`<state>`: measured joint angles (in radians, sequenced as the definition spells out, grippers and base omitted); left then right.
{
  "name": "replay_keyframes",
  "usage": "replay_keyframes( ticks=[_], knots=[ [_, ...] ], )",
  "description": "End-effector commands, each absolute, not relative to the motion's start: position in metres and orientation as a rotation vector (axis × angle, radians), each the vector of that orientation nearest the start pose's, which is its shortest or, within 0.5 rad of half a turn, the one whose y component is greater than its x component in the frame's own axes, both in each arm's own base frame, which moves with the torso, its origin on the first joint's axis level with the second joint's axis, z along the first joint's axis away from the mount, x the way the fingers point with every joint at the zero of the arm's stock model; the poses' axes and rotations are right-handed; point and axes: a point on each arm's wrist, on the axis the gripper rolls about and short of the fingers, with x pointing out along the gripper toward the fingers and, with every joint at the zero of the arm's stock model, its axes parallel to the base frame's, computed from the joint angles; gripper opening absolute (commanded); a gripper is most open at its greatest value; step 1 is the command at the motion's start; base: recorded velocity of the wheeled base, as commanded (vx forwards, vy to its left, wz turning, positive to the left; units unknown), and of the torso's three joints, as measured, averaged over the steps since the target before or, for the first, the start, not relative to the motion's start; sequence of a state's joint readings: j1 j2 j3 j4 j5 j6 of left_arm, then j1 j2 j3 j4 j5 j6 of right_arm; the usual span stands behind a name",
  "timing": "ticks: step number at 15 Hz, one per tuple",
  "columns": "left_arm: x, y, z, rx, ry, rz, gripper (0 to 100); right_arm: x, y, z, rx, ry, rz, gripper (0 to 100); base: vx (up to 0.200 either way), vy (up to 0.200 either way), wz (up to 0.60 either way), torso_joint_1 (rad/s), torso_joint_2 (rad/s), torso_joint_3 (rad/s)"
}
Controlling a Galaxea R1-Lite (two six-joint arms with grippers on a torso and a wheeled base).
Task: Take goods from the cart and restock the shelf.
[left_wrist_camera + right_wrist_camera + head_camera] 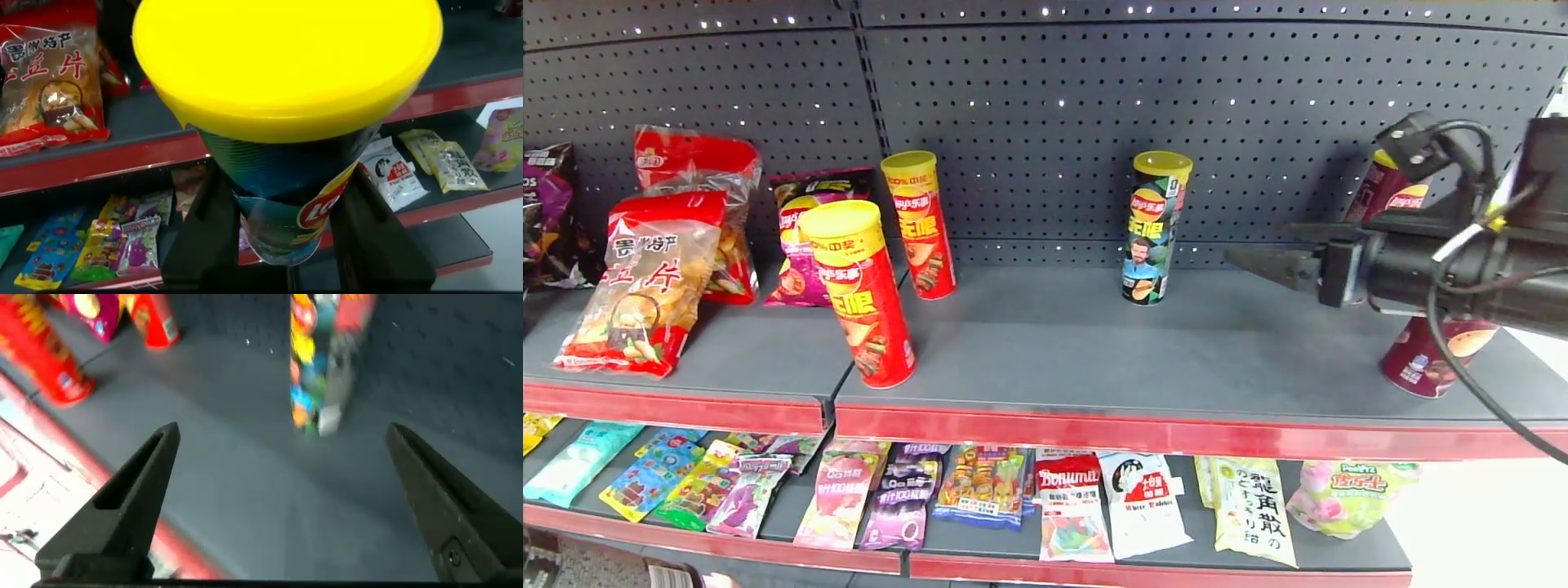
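Observation:
My left gripper (290,233) is shut on a dark blue chip can (286,175) with a yellow lid (286,57), held in front of the shelves. My right gripper (1250,263) hangs open over the right part of the upper shelf (1094,359), with nothing between its fingers (131,498). A matching dark blue can (1153,229) stands upright at the back of that shelf, ahead of the right gripper (282,433) and apart from it; the right wrist view also shows this can (323,367).
Two red cans (862,294) (920,224) and several snack bags (645,278) stand on the shelf's left. A maroon can (1425,359) sits under the right arm, another (1384,192) behind it. Candy packets (980,486) line the lower shelf. The upper shelf's middle is bare.

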<state>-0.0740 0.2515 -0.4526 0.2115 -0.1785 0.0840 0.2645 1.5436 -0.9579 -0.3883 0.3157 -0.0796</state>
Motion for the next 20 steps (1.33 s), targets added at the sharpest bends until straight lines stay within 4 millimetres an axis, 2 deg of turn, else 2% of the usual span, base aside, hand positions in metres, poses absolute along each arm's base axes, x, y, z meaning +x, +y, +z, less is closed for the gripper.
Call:
replay_keyframes(
  ticks=[1, 3, 5, 7, 12, 17, 20],
  knots=[
    [-0.034, -0.002, 0.183, 0.084, -0.008, -0.252, 0, 0.331, 0.105, 0.223, -0.074, 0.198, 0.617, 100, 0.0, 0.0, 0.0, 0.0, 0.0, 0.0],
    [-0.033, -0.002, 0.182, 0.083, -0.001, -0.25, 0, 0.354, 0.113, 0.225, -0.074, 0.169, 0.618, 100, 0.0, 0.0, 0.0, 0.0, 0.0, 0.0],
    [-0.032, -0.002, 0.182, 0.083, 0.002, -0.25, 0, 0.361, 0.119, 0.229, -0.075, 0.15, 0.631, 100, 0.0, 0.0, 0.0, 0.0, 0.0, 0.0],
    [-0.032, -0.002, 0.183, 0.083, 0.002, -0.249, 0, 0.368, 0.127, 0.224, -0.076, 0.153, 0.654, 100, 0.0, 0.0, 0.0, 0.0, 0.0, 0.0],
    [-0.032, -0.002, 0.182, 0.085, 0.005, -0.246, 0, 0.388, 0.124, 0.215, -0.078, 0.156, 0.622, 100, 0.0, 0.0, 0.0, 0.0, 0.0, 0.0],
    [-0.032, -0.002, 0.182, 0.085, 0.003, -0.252, 0, 0.408, 0.127, 0.218, -0.079, 0.119, 0.608, 100, 0.0, 0.0, 0.0, 0.0, 0.0, 0.0],
    [-0.032, -0.002, 0.183, 0.085, 0.003, -0.254, 0, 0.413, 0.126, 0.215, -0.08, 0.122, 0.605, 100, 0.0, 0.0, 0.0, 0.0, 0.0, 0.0]
  ],
)
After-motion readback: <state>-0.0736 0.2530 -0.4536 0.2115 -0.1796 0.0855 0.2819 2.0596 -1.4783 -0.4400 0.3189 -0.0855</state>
